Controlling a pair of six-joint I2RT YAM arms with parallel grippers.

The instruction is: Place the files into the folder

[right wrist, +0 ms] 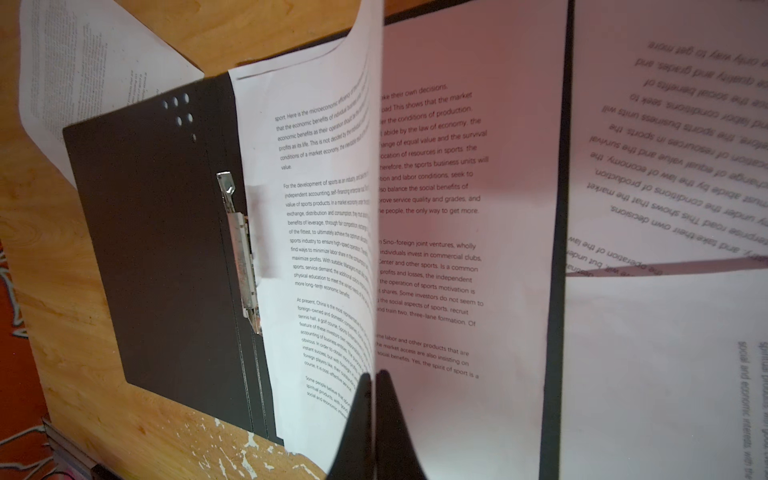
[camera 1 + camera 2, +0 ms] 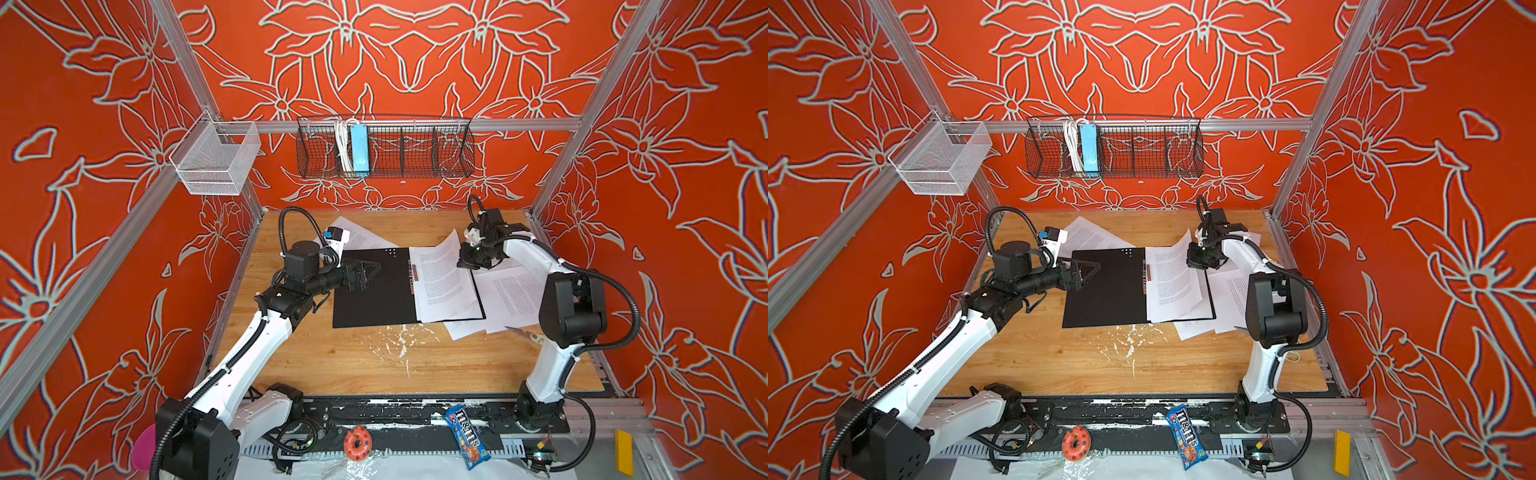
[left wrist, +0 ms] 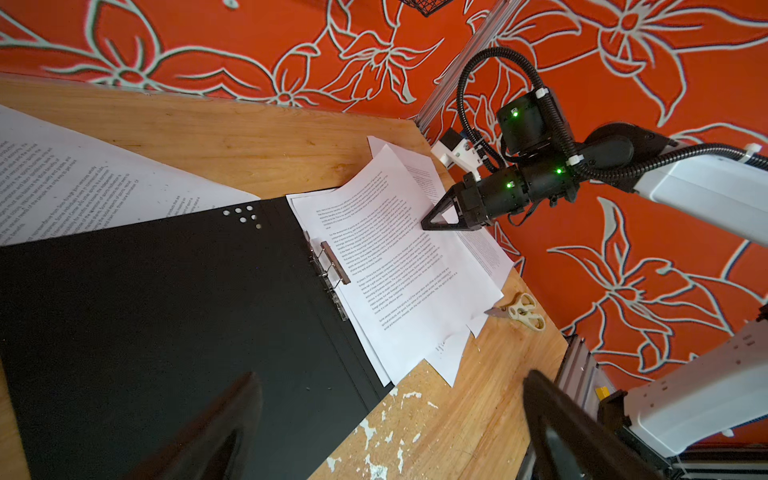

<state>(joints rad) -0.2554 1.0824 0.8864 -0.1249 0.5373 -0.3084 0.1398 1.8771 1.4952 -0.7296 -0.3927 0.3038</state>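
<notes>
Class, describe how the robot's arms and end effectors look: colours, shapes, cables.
The left arm and right arm have white shells, black joint housings and black ribbed cable conduit running alongside. The left end effector and right end effector are black and taper in open triangular frames. Small green lights glow on the right arm.

Folder (image 2: 374,295) lies open on the desk (image 2: 353,361). The right gripper (image 2: 464,264) pinches a raised sheet (image 2: 440,278), and the left gripper (image 2: 372,270) hovers spread.

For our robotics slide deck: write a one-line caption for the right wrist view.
Right tool pinches a printed sheet, edge raised over the open folder.
</notes>
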